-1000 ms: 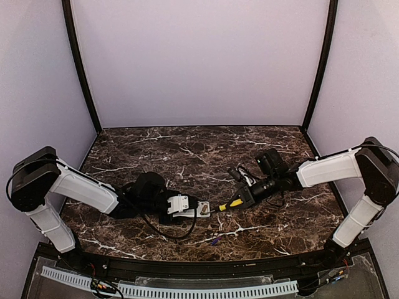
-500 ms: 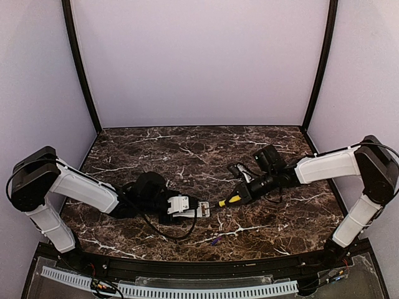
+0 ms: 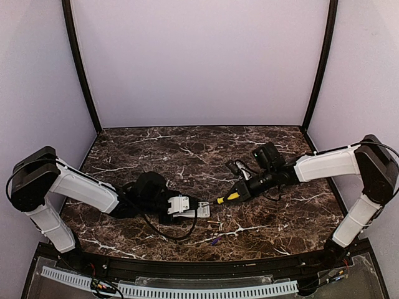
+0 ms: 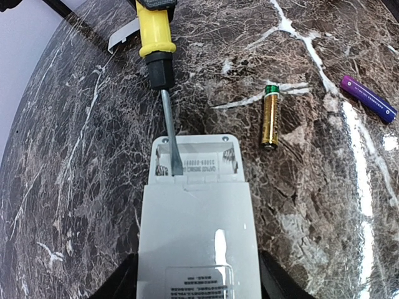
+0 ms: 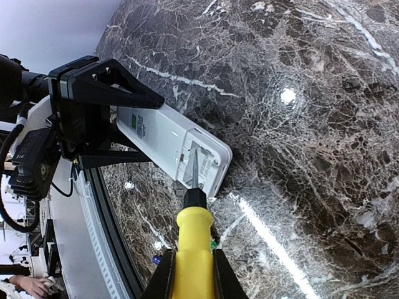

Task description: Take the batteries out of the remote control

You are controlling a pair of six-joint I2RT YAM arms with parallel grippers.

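My left gripper [image 3: 176,207] is shut on the white remote control [image 4: 198,212], which lies back side up with its battery compartment [image 4: 198,159] open and empty. My right gripper [image 3: 248,185] is shut on a yellow-handled screwdriver [image 5: 193,246]. The screwdriver's blade tip [image 4: 174,165] rests inside the compartment. Two batteries lie on the table to the right of the remote: a gold one with a green end [image 4: 269,117] and a purple one [image 4: 368,98]. The purple battery [image 3: 215,240] also shows in the top view near the front edge.
The small white piece beyond the screwdriver is a bracket on the right arm. The front table edge with a white ribbed strip [image 3: 187,289] runs close in front of the purple battery.
My right gripper has moved slightly left and away with the screwdriver. My left gripper and the remote have not moved.
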